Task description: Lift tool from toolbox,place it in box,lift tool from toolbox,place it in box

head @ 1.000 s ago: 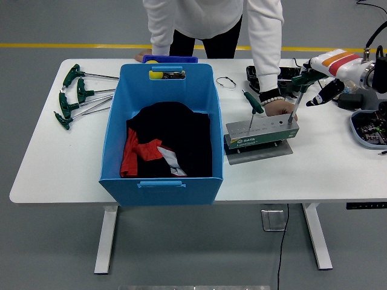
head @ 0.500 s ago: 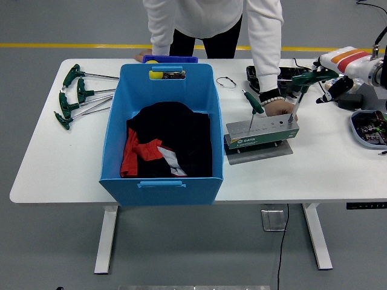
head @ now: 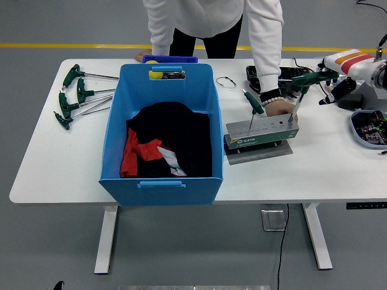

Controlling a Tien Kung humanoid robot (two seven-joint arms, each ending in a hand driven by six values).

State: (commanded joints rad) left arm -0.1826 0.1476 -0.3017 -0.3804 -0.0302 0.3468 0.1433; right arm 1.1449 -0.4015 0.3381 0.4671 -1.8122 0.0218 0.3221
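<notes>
Green-handled T-wrench point(head: 309, 78) has rt hand point(head: 334, 84) at its handle (not clasped on it), shaft tip in toolbox point(head: 261, 134).

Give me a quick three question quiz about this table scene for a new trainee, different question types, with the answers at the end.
1. True or false: the blue bin holds dark and red cloth.
2. How many green T-handle tools are standing in the tool holder?
3. Multiple choice: what is steadying the tool holder's far right corner? A) the left robot hand B) the person's hand C) nothing.

Key:
1. True.
2. Two: a short one near the middle, and a taller one at the right end, where the right robot hand is at its handle.
3. B. Only a fingertip of the left robot hand is in view, at the bottom left edge.
</notes>
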